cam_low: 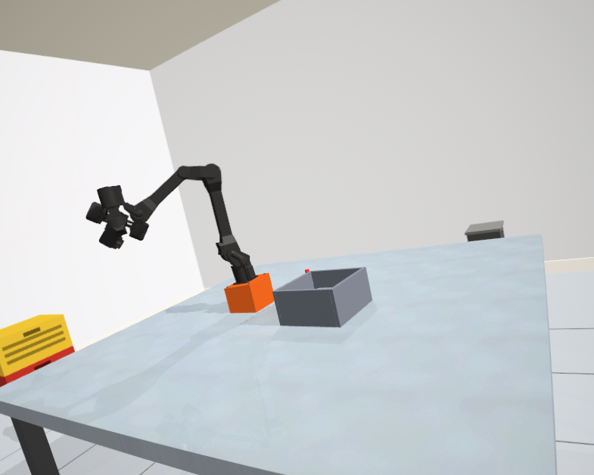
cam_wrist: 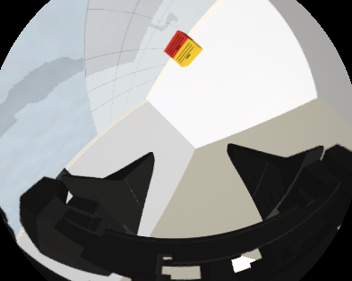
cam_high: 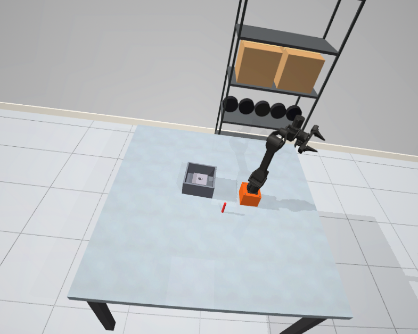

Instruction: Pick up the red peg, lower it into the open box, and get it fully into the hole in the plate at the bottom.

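Observation:
The red peg [cam_high: 223, 207] stands upright on the table, in front of the box and left of the orange base in the top view; only its top [cam_low: 306, 271] shows behind the box in the exterior view. The open grey box [cam_high: 197, 190] [cam_low: 307, 308] sits on the table. The pale plate [cam_high: 195, 179] with a dark hole lies at its bottom in the top view. My gripper [cam_high: 320, 145] [cam_wrist: 191, 152] is open with nothing between its fingers. It is raised high, out past the base on the side away from the box, far from the peg.
The arm stands on an orange base block [cam_high: 250, 198] [cam_low: 249, 295] close beside the box. A shelf rack [cam_high: 288, 37] with two cartons and several black round things stands behind the table. A yellow and red toolbox [cam_low: 31, 347] [cam_wrist: 184, 48] is beyond the table.

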Available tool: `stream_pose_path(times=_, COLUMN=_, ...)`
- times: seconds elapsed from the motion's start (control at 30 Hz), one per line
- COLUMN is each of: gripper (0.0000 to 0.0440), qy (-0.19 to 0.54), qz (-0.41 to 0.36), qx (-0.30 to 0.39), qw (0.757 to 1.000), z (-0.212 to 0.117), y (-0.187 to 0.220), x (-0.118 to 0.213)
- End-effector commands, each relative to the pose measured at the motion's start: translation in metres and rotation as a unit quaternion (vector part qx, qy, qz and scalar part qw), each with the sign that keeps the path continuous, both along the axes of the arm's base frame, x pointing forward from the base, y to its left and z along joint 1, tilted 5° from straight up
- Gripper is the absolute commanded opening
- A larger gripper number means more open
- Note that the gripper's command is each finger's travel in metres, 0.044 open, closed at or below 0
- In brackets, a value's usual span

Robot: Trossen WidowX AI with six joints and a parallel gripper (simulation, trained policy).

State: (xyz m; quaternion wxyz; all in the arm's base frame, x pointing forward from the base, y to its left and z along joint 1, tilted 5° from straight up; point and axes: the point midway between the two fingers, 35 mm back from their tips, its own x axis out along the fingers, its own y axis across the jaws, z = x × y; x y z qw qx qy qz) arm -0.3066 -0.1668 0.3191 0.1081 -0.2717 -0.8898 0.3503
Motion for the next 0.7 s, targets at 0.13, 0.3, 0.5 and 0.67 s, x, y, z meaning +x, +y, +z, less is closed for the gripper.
stream_pose_path(times=0.13, gripper=0.044, qy=0.003, qz=0.07, qx=-0.013, qw=0.997, z=-0.018, y=-0.033, x=0.013)
stream_pose_path(times=0.3, gripper=0.044, qy=0.002, qz=0.152, qx=-0.038, qw=0.988, z=-0.04, y=-0.074, x=0.037)
stream_pose_path(times=0.5, gripper=0.044, qy=-0.008, qz=0.243, qx=-0.078, qw=0.967, z=-0.065, y=-0.117, x=0.076)
stream_pose_path(times=0.67, gripper=0.044, qy=-0.027, qz=0.313, qx=-0.114, qw=0.942, z=-0.085, y=-0.147, x=0.115)
